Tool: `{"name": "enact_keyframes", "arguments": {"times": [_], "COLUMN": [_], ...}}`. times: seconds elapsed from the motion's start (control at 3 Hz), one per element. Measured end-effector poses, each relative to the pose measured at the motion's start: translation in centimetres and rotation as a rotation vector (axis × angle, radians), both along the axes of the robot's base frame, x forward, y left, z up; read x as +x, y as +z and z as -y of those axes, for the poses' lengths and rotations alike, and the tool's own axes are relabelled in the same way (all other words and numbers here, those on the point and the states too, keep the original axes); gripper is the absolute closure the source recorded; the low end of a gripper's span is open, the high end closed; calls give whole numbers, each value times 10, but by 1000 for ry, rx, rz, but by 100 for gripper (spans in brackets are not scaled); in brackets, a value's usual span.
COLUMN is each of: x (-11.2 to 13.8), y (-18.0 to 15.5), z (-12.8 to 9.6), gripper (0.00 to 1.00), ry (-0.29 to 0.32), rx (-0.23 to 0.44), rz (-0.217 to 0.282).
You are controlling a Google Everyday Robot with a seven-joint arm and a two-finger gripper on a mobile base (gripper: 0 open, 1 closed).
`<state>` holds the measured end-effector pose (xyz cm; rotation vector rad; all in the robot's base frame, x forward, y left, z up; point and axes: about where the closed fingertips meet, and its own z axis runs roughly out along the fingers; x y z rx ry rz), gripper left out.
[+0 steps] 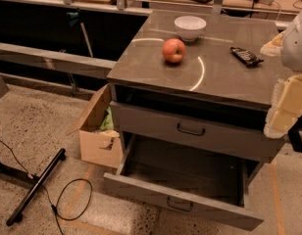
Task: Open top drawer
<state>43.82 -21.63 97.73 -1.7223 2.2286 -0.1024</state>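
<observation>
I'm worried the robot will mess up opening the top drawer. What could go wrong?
The gripper sits at the right edge, away from the small handle at the centre of the top drawer, so it might miss the handle or bump the cabinet corner. The lower drawer is pulled far out underneath, so the gripper could knock it. A hard tug might roll the apple on top.

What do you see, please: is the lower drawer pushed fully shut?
No, the lower drawer is pulled far out beneath the top drawer, with the claw at the picture's right edge.
</observation>
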Motion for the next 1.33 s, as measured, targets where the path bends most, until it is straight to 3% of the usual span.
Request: {"name": "enact_keyframes", "arguments": {"times": [0.33, 0.67, 1.33], "x": [0, 3, 19], "y": [0, -15, -98], "z": [0, 14, 64], "gripper": [0, 0, 0], "ry": [0, 23, 64], "rx": [0, -2, -18], "rz": [0, 38, 62]}}
